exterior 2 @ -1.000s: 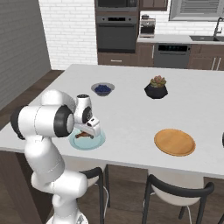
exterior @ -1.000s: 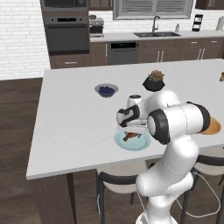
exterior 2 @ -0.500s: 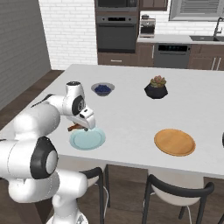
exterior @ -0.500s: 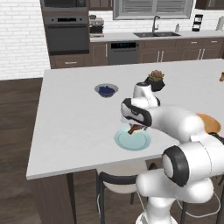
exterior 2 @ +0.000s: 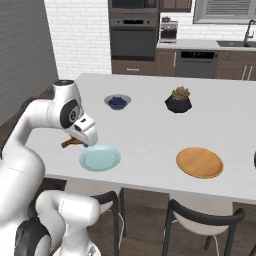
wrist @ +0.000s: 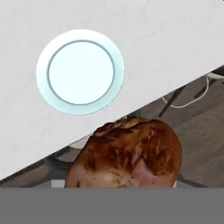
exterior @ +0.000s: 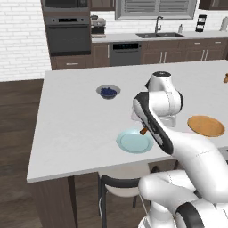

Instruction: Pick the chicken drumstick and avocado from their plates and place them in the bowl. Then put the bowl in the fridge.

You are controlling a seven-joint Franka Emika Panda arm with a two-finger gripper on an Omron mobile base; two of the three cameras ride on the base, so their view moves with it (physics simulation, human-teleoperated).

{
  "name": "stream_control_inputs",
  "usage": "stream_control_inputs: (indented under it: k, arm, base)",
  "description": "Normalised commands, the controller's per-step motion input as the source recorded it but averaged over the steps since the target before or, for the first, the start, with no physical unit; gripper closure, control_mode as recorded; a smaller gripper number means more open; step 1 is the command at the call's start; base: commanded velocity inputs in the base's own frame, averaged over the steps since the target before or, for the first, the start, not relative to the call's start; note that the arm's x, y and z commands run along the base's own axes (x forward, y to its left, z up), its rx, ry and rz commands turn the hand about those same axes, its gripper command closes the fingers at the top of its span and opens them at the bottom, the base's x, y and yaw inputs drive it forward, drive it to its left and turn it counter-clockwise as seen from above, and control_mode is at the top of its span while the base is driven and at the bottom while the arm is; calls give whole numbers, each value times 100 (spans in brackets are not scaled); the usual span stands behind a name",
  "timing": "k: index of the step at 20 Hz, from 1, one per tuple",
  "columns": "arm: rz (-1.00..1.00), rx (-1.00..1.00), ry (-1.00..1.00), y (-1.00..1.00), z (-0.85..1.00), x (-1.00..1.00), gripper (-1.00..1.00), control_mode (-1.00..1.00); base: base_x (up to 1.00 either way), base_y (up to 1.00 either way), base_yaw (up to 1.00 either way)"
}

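Observation:
My gripper is shut on the chicken drumstick, a reddish-brown roasted piece held just above the counter. In the right base view the drumstick sticks out left of the hand, beside the pale light-blue plate. That plate is bare. In the hand view the thick end of the drumstick fills the bottom and hides the fingers, with the plate beyond it. The tan-orange plate lies bare to the right. The avocado and the fridge are out of view.
A small bowl of blueberries and a black plant pot stand further back on the white island counter. Dark chairs sit under its near edge. A dark object is cut by the right edge.
The arm has swung and lifted the drumstick off the light-blue plate, which now lies bare. The hand has turned toward the counter's near edge.

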Motion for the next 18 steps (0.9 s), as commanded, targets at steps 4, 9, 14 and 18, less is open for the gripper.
stream_control_inputs:
  k: [4,9,14,18]
  arm:
    - [-8,0,-8,0,92,-100,100,-100]
    - [-6,-1,-10,0,58,-98,100,-100]
    - [-5,0,1,-1,-6,-31,100,-100]
    - [0,0,0,0,0,0,100,-100]
  base:
    - [0,0,0]
    - [0,0,0]
    - [0,0,0]
    - [0,0,0]
